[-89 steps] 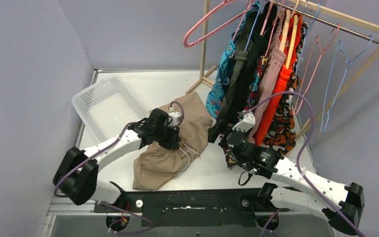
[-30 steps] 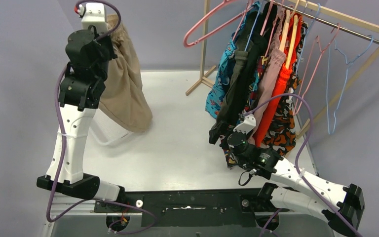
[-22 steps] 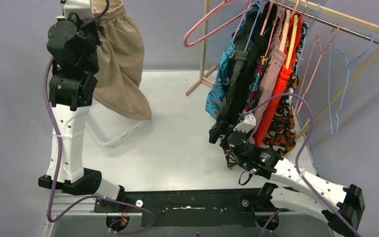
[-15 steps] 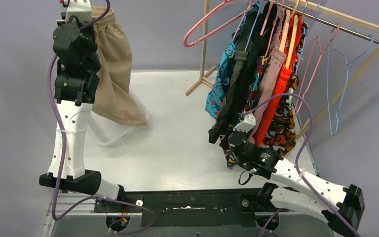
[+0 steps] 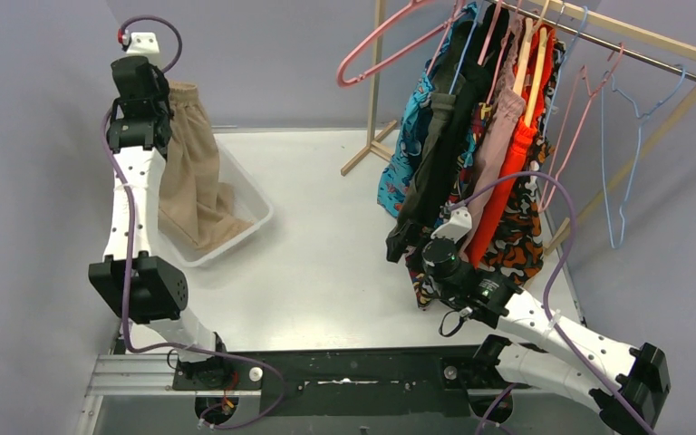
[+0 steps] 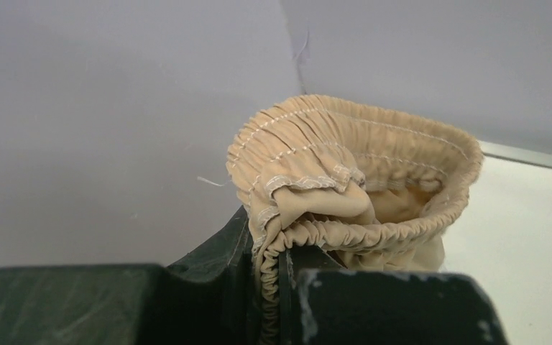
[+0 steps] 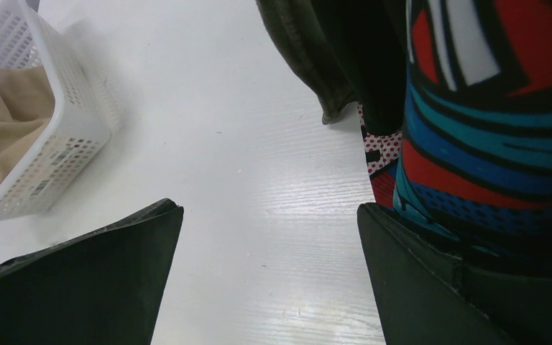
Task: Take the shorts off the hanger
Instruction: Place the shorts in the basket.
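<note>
The tan shorts [image 5: 190,177] are off the hanger and are held up by the waistband in the closed left jaws. In the left wrist view the elastic [image 6: 309,233] is seen pinched between them. The left arm [image 5: 136,190] is raised high at the far left, so the garment hangs straight. Its hems are gathered inside the white basket [image 5: 263,213]; the rest hangs above the rim. The height is judged to be chosen so that the cloth is fed in from above and not dragged over the wall. Release has not yet been made.

The right jaws are spread wide with nothing between them, low over the table [image 5: 326,263] at the hems of the shorts on the rack [image 5: 639,43]. In the right wrist view the comic-print pair [image 7: 474,122] is seen at the right side of the jaws, with an olive pair [image 7: 309,57] beyond. Contact cannot be told. The posture is judged to be readiness for a pull at a hem.

The hung shorts [image 5: 471,154] are packed closely. A pink hanger [image 5: 372,45] is bare.

The task is judged early: one pair is off and several are left. Risk noted: neighbouring garments may be drawn along when one hem is pulled.
</note>
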Robot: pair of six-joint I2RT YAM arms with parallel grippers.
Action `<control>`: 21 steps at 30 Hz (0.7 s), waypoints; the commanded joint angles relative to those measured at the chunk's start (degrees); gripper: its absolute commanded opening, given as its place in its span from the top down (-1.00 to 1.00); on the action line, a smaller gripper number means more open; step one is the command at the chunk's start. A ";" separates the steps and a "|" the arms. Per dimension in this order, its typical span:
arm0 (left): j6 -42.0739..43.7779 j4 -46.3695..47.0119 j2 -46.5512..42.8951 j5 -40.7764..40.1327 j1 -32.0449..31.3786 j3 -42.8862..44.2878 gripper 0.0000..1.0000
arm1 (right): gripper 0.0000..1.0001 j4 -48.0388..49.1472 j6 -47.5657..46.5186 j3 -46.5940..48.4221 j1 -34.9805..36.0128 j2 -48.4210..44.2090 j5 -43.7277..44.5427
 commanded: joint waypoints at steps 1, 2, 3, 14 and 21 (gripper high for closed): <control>-2.44 5.16 0.86 4.51 2.54 13.78 1.00 | -0.96 1.24 -1.33 1.03 -0.90 -1.10 -0.26; -2.00 5.25 1.74 5.32 2.99 16.87 1.00 | -0.96 1.09 -1.42 1.05 -0.98 -1.19 -0.12; -1.20 4.95 2.53 6.25 3.09 18.72 1.00 | -0.96 1.22 -1.51 0.78 -1.06 -1.20 0.08; -9.56 7.95 0.72 0.39 3.23 -9.04 1.00 | -0.96 0.98 -1.24 0.49 -1.68 -1.39 -1.01; -14.17 3.81 9.05 1.90 4.92 -10.64 1.00 | -0.96 -0.10 -0.99 0.62 -1.83 -1.74 -0.75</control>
